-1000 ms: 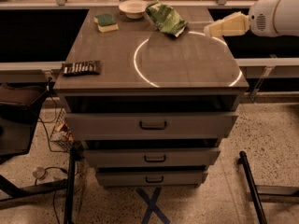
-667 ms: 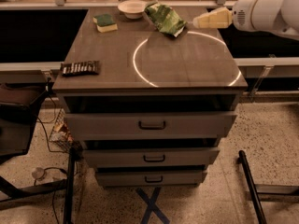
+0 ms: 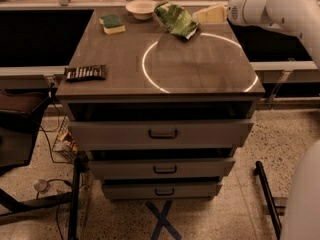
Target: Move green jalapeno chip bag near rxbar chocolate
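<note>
Containers: pale bowl [image 3: 141, 8] at the back edge of the bench [image 3: 200, 64], can't tell what's in it. Three drawers [image 3: 162, 133] below, each with a handle, contents hidden.

Green chip bag [image 3: 176, 19] lies crumpled at back centre, just right of the bowl, its lower corner over the bright light ring [image 3: 143, 64]. Dark chocolate bar [image 3: 86, 72] lies flat at the front-left corner, well apart from the bag. Green-topped yellow sponge [image 3: 112, 24] sits back left, near the bowl.

Writing: row of small light print on the bar and pale markings on the bag, neither readable.

Change vs 1.0 s ago: tool [image 3: 200, 15] has moved left and toward the back, now right at the bag's right edge; contact unclear. Can't tell how wide the tool is. Bag, bar, sponge and bowl haven't moved.
</note>
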